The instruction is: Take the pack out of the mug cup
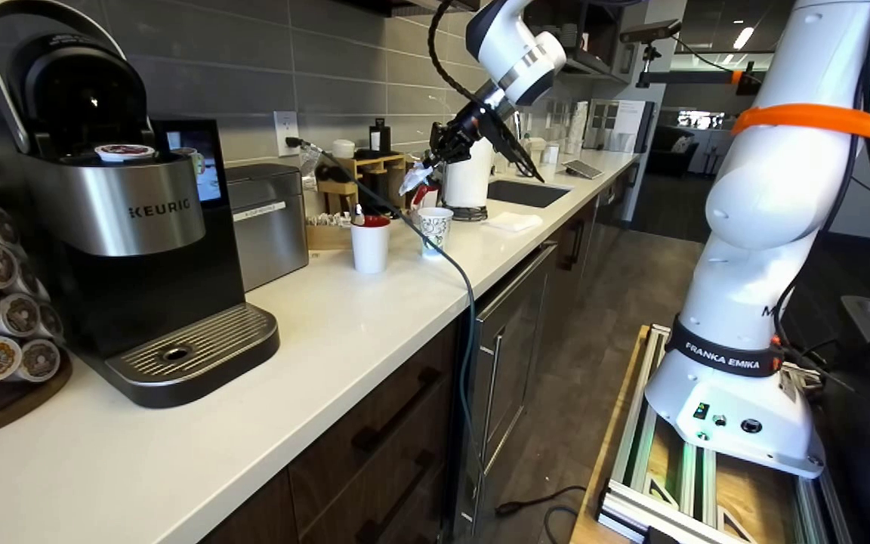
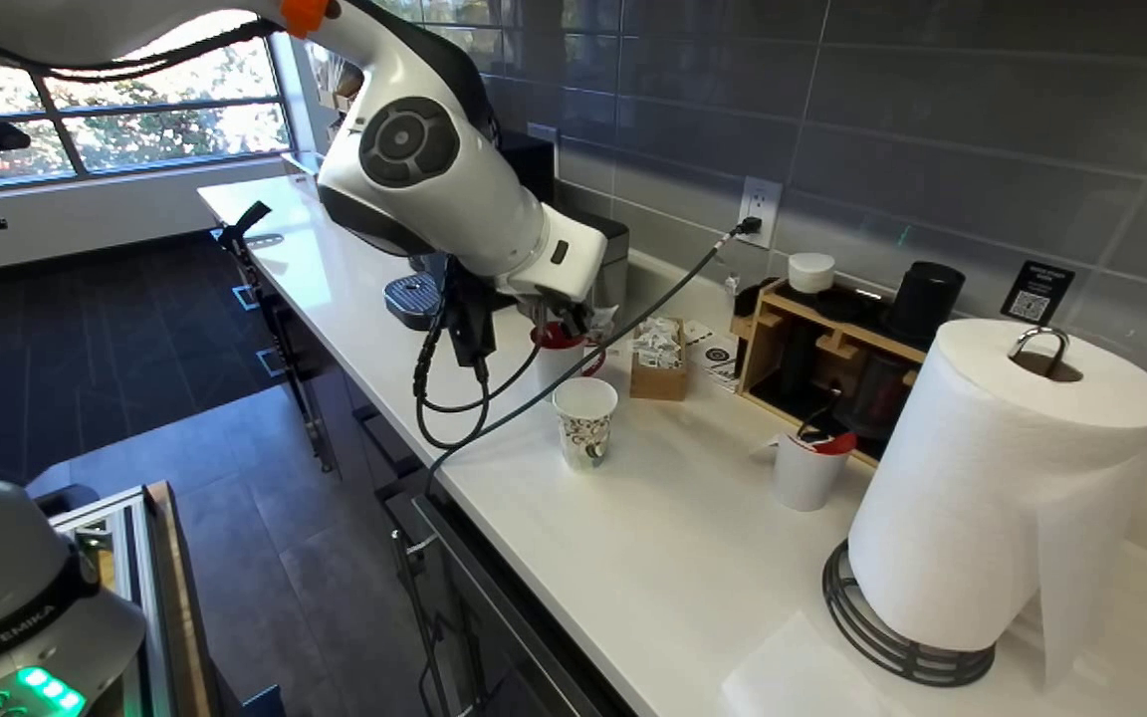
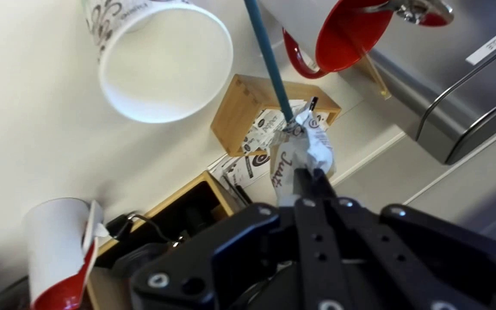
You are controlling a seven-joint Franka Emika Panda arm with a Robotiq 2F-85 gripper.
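The pack is a crumpled white packet with dark red lettering (image 3: 293, 161); it also shows in an exterior view (image 1: 414, 178). My gripper (image 3: 311, 176) is shut on it and holds it in the air above the counter, outside any cup; the gripper also shows in an exterior view (image 1: 430, 156). Two plain white mugs with red insides stand on the counter: one holds a spoon (image 1: 371, 245) (image 2: 556, 363), the other stands near the paper towels (image 2: 804, 476) (image 3: 54, 245). I cannot tell which is the mug cup. A patterned paper cup (image 2: 585, 423) stands between them, empty inside (image 3: 166, 64).
A dark cable (image 2: 623, 344) runs from the wall outlet across the counter near the cups. A wooden packet box (image 2: 660, 383), a wooden stand (image 2: 783, 398), a paper towel roll (image 2: 1002, 498), a steel box (image 1: 273, 234) and a coffee machine (image 1: 140, 219) stand around.
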